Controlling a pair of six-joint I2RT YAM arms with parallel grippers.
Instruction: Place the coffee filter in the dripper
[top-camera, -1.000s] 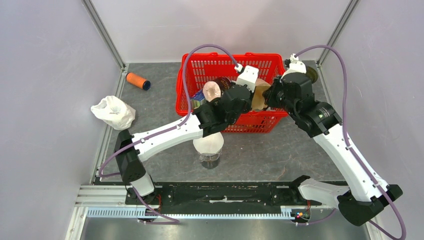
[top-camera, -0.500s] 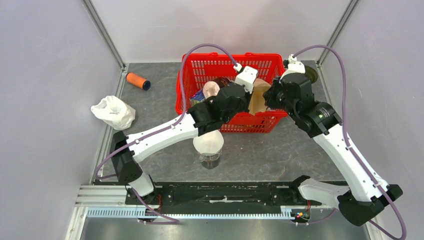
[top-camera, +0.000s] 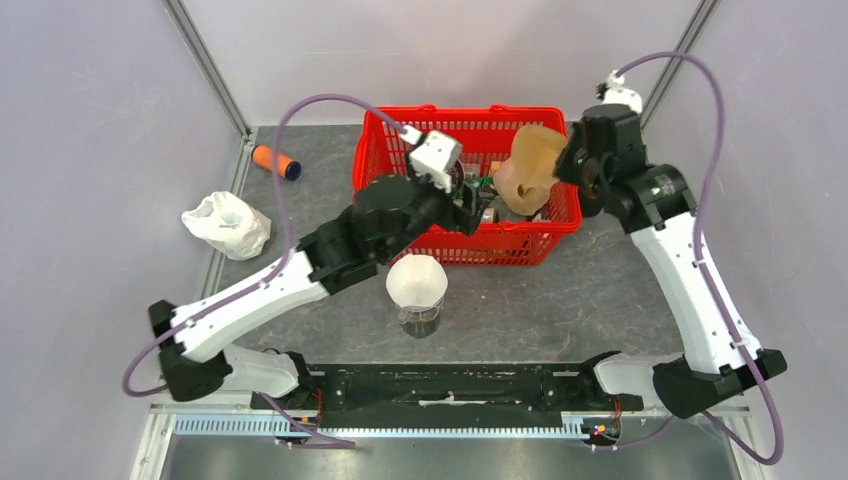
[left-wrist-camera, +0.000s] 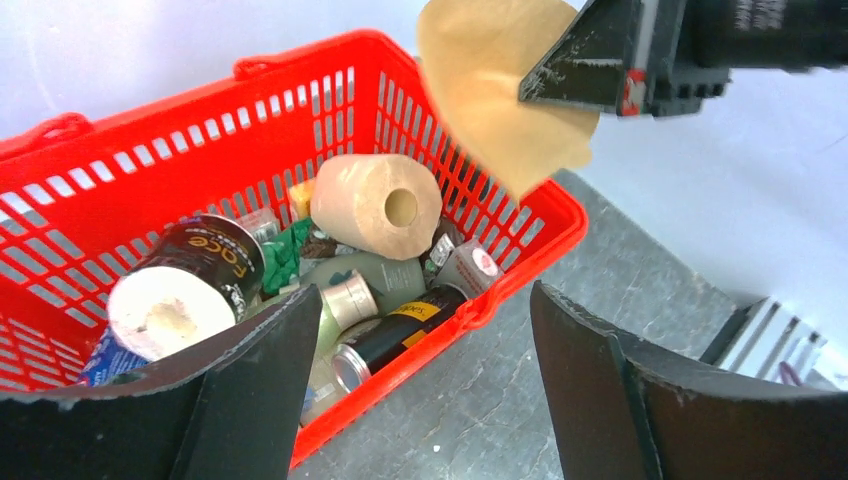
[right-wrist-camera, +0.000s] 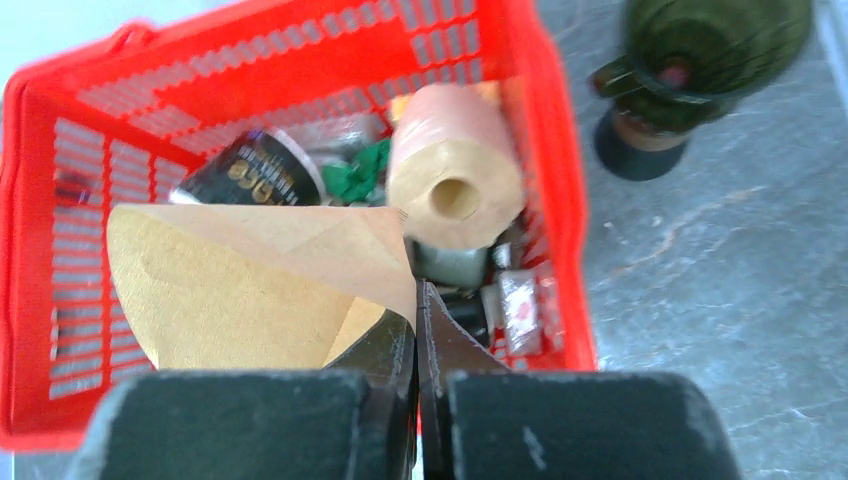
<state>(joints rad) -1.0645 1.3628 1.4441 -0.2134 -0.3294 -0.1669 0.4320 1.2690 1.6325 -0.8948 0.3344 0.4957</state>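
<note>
Brown coffee filter (top-camera: 528, 168) in the air over the right end of the red basket (top-camera: 500, 243), pinched at one edge by the right gripper (right-wrist-camera: 415, 300), jaws pressed together on the paper. Just beside it the left gripper (left-wrist-camera: 420, 380), over the basket, jaws wide apart and holding nothing. Dark green dripper on the table (top-camera: 560, 300), just right of the basket, apart from the filter. Paper roll (left-wrist-camera: 375, 205) among the clutter inside the basket.
</note>
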